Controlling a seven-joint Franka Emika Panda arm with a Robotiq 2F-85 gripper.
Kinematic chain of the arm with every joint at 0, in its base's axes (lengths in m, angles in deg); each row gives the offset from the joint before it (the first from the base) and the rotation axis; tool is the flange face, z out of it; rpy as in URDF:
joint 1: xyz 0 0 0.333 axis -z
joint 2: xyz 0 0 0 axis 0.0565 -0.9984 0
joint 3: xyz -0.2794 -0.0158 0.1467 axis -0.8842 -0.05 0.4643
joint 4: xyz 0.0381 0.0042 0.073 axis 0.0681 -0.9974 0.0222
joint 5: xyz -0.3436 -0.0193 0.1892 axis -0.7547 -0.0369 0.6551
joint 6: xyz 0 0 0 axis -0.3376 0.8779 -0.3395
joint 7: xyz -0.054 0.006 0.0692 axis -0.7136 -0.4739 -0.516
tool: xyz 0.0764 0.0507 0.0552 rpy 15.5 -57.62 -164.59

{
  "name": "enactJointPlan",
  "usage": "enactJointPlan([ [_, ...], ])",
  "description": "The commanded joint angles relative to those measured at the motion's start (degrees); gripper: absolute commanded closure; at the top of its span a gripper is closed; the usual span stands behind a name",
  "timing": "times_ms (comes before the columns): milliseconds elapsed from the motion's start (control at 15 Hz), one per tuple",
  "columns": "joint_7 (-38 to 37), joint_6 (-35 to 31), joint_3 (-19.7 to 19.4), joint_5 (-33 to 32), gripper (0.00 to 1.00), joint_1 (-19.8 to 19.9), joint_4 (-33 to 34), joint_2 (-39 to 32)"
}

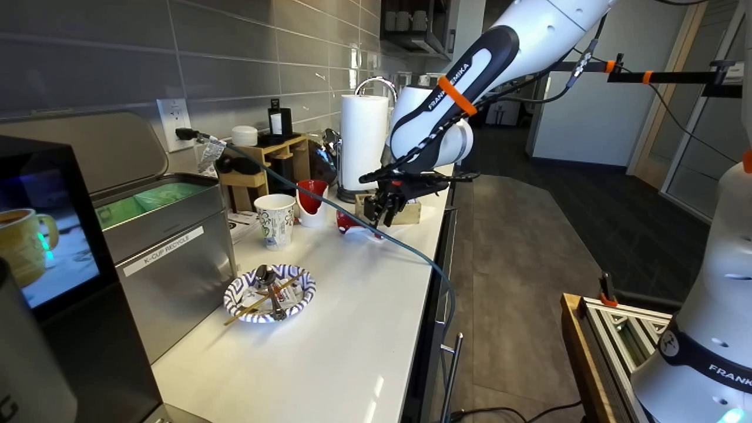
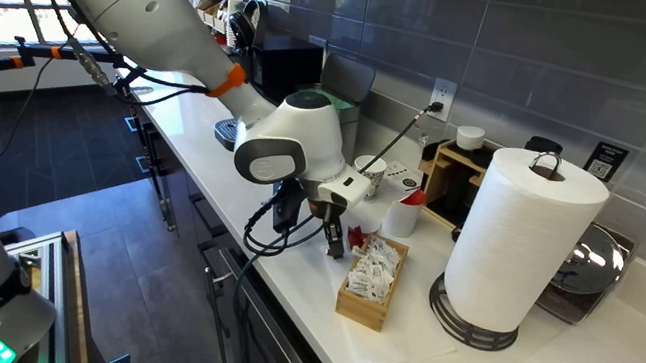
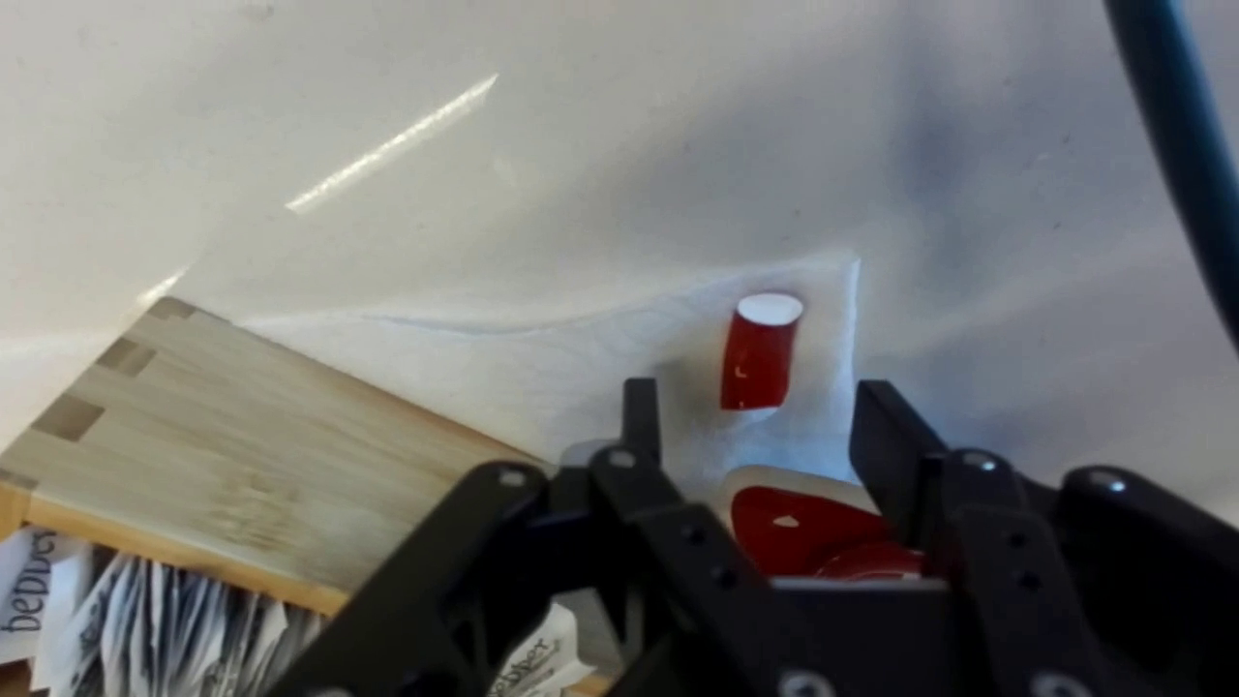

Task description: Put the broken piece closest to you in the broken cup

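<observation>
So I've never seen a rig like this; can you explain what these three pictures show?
The machine is one white robot arm ending in a black gripper. Two pictures are taken from outside the robot, looking along the counter; the third, from its wrist, looks past the gripper's two fingers. There, a small red broken piece lies on a thin white sheet, with another red fragment partly hidden behind the gripper. On the counter are also a wooden box of packets, the broken cup (white outside, red inside), a patterned paper cup and a paper towel roll. Nothing is held: the fingers stand apart, with a gap on either side of the piece.
</observation>
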Motion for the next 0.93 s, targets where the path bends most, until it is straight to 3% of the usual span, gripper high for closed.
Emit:
enactJointPlan([
  [0, -2.2, 0.1, -1.3, -1.8, 0.45, -1.7, -0.8, 0.1],
  [600, -5.9, 0.6, -2.9, -3.7, 0.57, -3.6, 0.1, -1.7],
  [867, -6.6, 0.7, -3.0, -3.9, 0.88, -3.8, 0.2, -1.7],
])
